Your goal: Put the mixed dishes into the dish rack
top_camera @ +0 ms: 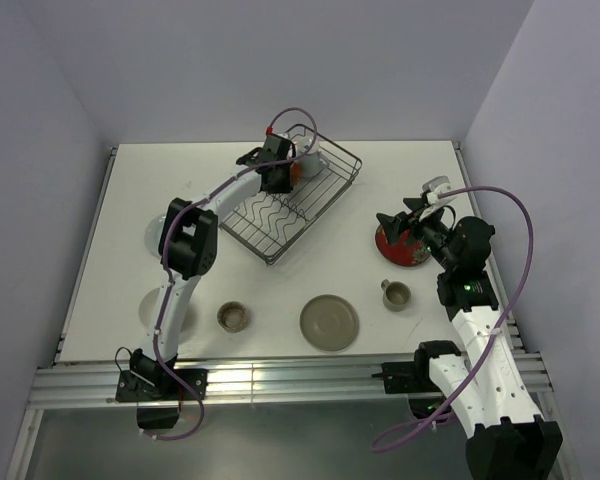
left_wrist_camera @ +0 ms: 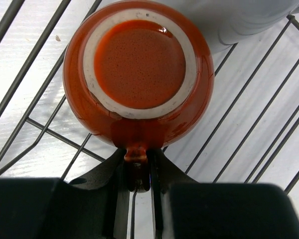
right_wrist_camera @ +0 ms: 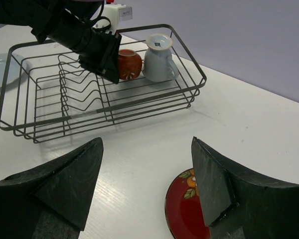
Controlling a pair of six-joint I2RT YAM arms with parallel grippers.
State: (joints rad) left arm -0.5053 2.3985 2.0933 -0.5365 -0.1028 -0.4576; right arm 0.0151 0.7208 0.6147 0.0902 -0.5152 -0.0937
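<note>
Left jaws are pinched narrow on the handle of the orange-red mug (left_wrist_camera: pixel 138 74), which is upside down (unglazed foot ring showing) inside the far corner of the dish rack (top_camera: pixel 280 215), just beside an upturned pale cup (right_wrist_camera: pixel 158 62). Right jaws gape wide, holding nothing, above the red floral plate (right_wrist_camera: pixel 185 213) on the desk (top_camera: pixel 180 180).

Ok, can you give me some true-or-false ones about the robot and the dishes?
1. The left fingers pinch the mug by its handle. True.
2. The mug is right way up. False: it is upside down.
3. A pale cup stands beside it in the rack. True.
4. The right fingers hold the red plate. False: they are open above it.
5. The grey plate is in the rack. False: it lies on the table.
</note>
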